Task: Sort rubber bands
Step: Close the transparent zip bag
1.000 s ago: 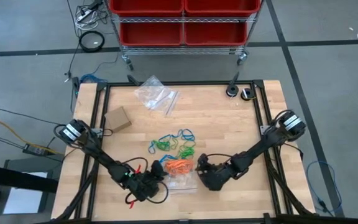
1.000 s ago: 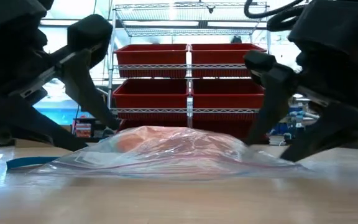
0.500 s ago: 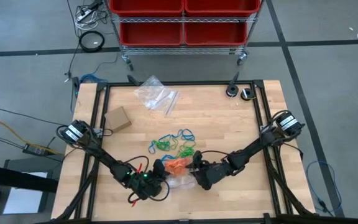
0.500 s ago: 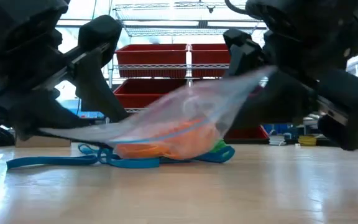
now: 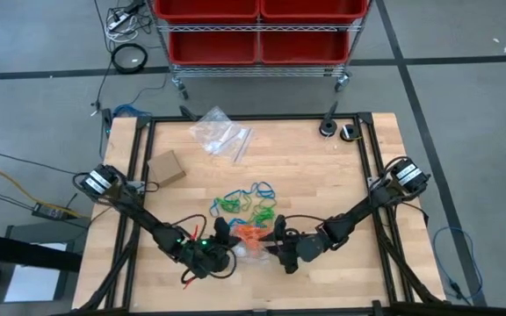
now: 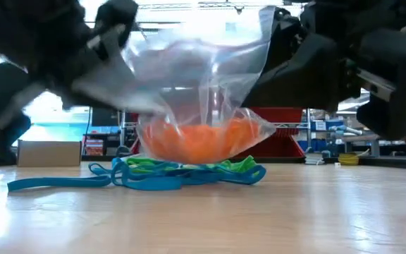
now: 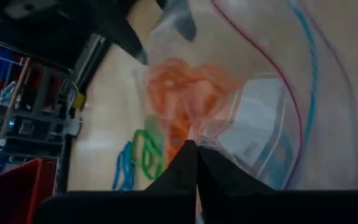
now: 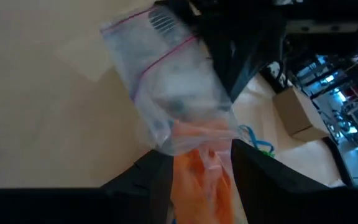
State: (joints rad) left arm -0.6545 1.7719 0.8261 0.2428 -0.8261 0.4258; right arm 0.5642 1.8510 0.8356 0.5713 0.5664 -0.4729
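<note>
Wooden table [image 5: 314,175] holds loose rubber bands [image 5: 249,200]; red bins [image 5: 257,26] behind.

Both arms are reaching inward, low. The left gripper [image 5: 221,233] is pinching with fingers together; facing it, the right gripper [image 5: 279,235] is holding its fingers parted.

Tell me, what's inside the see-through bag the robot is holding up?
Orange rubber bands sit bunched at the bottom of the clear bag. No blue or green ones show inside; those lie on the table below. How many orange ones there are cannot be counted.
</note>
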